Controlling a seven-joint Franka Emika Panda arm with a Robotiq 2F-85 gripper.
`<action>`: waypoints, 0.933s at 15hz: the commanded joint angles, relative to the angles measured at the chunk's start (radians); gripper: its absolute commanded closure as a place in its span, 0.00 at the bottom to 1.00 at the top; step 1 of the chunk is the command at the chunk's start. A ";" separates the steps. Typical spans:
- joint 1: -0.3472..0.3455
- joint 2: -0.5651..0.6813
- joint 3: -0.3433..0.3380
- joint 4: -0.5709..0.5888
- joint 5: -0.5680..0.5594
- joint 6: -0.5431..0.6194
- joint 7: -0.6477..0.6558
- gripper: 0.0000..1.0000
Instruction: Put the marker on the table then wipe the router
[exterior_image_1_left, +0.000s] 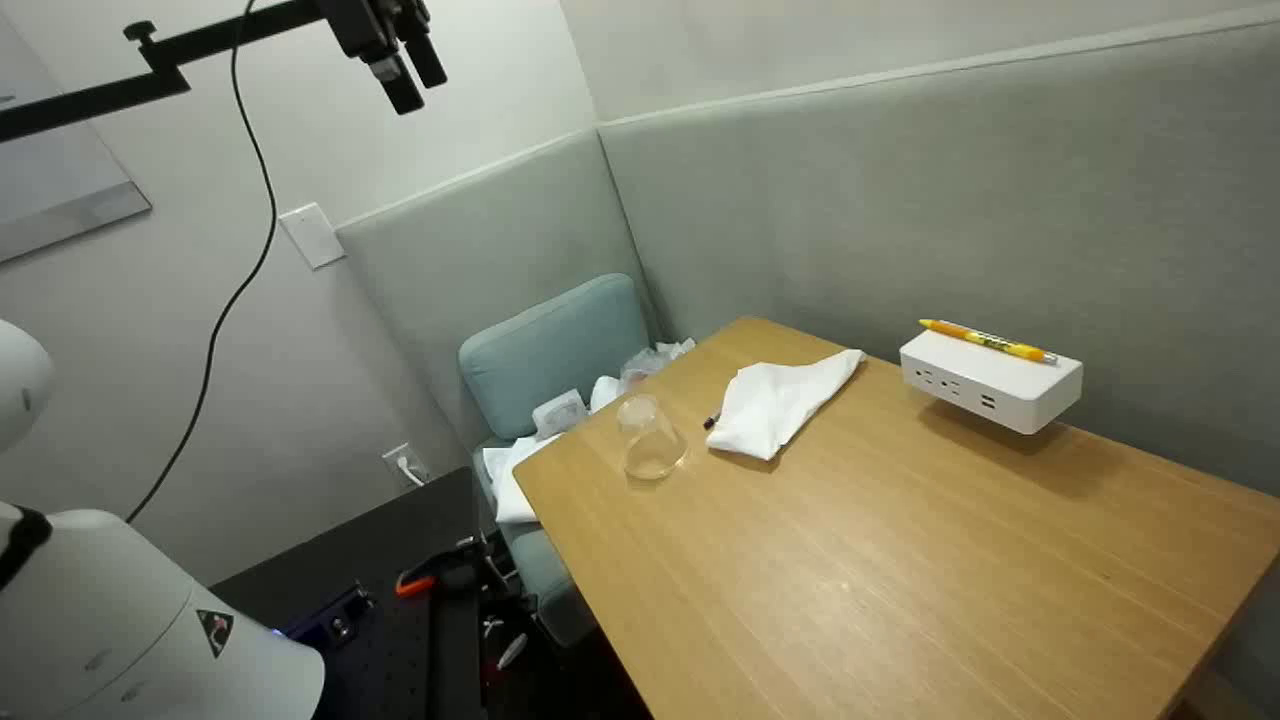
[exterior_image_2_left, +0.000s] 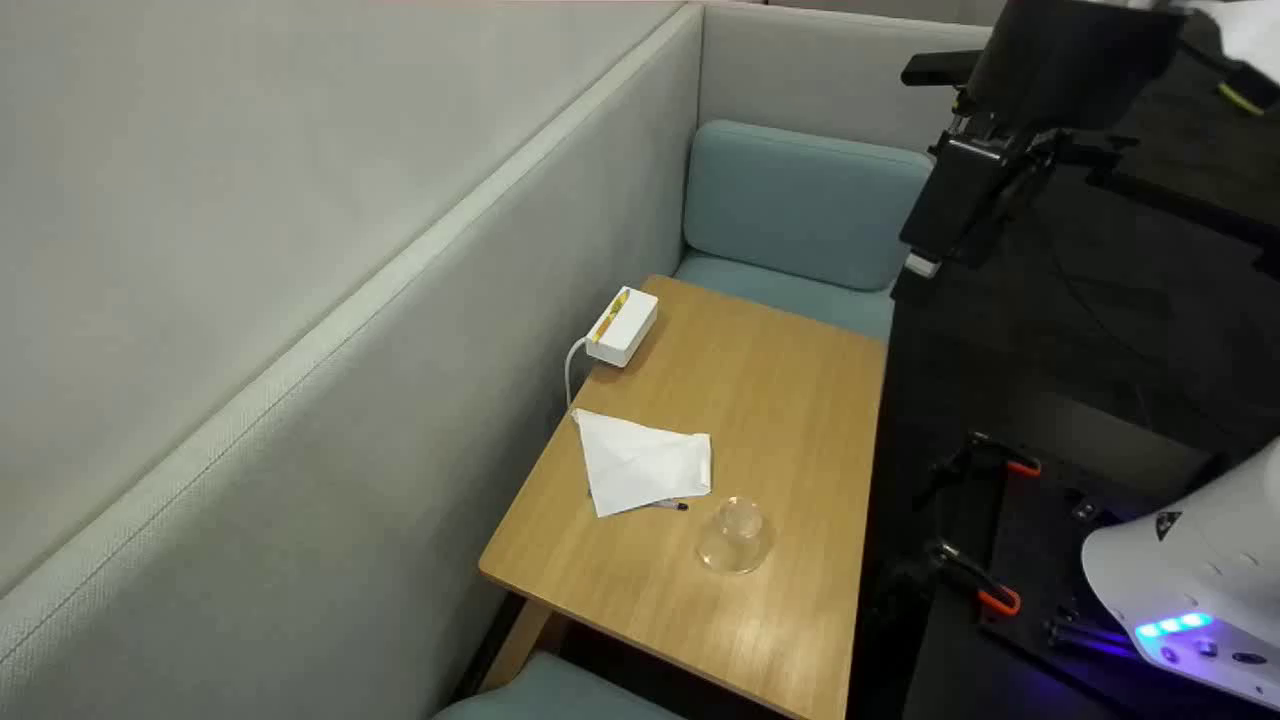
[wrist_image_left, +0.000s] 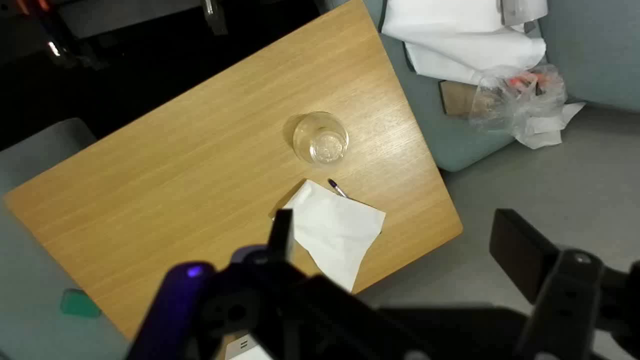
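Ann: How is the claw?
Bo: High on the left, spread wide, with nothing in it.
Ann: What's nearest on the table?
Bo: A clear cup, upside down, near the left end. It might tip or crack, so I'd go over it, not through.
Ann: And past that?
Bo: A white cloth, to the cup's right. I think it's soft, floppy and light. I'd pinch a raised fold. A pen pokes out from under it, so don't grab both.
Ann: Where's the marker?
Bo: The yellow one lies at the far right, on top of the router, a white box with plug holes. The marker should be light, stiff and slippery, and may roll. I'd hold its middle and lift it off before wiping.
Ann: What's behind?
Bo: A padded wall, close by, so don't bump it.
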 joint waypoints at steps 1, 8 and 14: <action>-0.005 0.000 0.003 0.003 0.001 -0.004 -0.002 0.00; -0.035 0.025 0.005 0.021 -0.016 0.038 0.038 0.00; -0.169 0.228 -0.014 0.137 -0.089 0.232 0.216 0.00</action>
